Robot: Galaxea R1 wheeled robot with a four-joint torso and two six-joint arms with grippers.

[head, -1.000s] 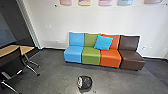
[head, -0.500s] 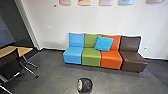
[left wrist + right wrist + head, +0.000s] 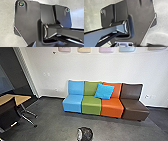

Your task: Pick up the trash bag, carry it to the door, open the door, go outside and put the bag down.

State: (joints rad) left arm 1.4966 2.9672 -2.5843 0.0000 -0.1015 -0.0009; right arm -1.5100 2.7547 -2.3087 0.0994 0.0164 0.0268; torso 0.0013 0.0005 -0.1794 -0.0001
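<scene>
A rounded black bag [image 3: 85,134] with a pale patch on its left side rests on the grey floor in the head view, at the bottom edge of the picture and a little left of the green and orange seats' border. Its lower part is cut off. In both wrist views the robot's own dark plate and jointed bar lie over pale floor, and I cannot make out how either gripper stands.
Beyond the bag, a row of blue, green, orange and brown seats [image 3: 91,105] stands along the white wall, with a blue cushion [image 3: 104,91] on it. At the left are a wooden-topped table [image 3: 23,99] and a dark chair [image 3: 9,112].
The head camera has moved closer to the seats, so they show slightly larger and the bag sits lower in the picture. The bag itself has not visibly moved on the floor.
</scene>
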